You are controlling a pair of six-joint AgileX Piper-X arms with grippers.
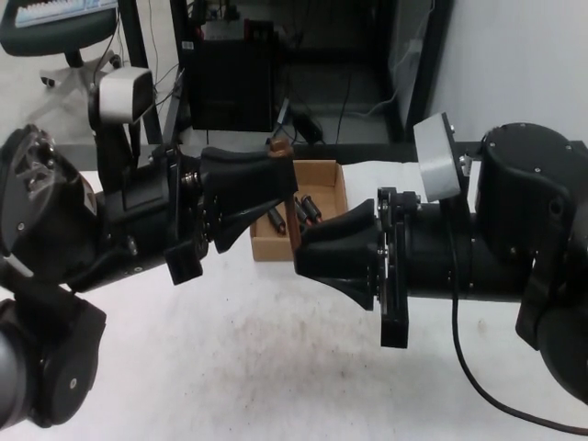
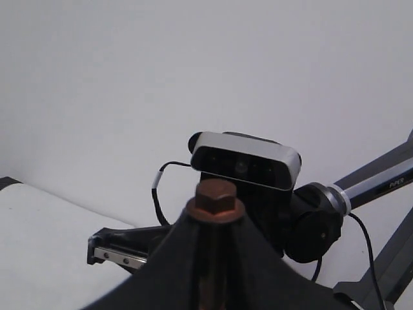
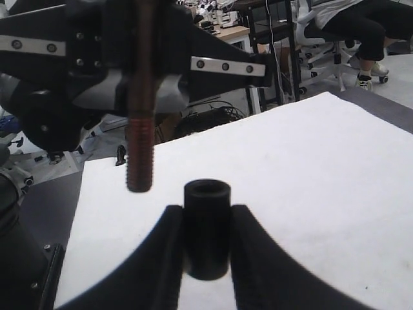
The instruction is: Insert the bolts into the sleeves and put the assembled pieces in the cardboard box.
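Observation:
My left gripper point(image 2: 216, 226) is shut on a copper-coloured bolt point(image 2: 217, 197), whose hex head shows between the black fingers. In the right wrist view the bolt's threaded end point(image 3: 139, 152) hangs just beside and above the mouth of a black sleeve point(image 3: 207, 226), slightly off its axis and apart from it. My right gripper point(image 3: 207, 242) is shut on that sleeve, which stands upright between the fingers. In the high view the two grippers, left point(image 1: 285, 179) and right point(image 1: 301, 257), meet above the bench in front of the cardboard box point(image 1: 322, 175). Several dark assembled pieces point(image 1: 308, 209) lie in the box.
A white cloth point(image 1: 276, 367) covers the bench. The right arm's wrist camera point(image 2: 245, 158) faces the left wrist view closely. A black frame and cables point(image 1: 303, 119) stand behind the bench, and an office chair point(image 1: 64, 28) is at the far left.

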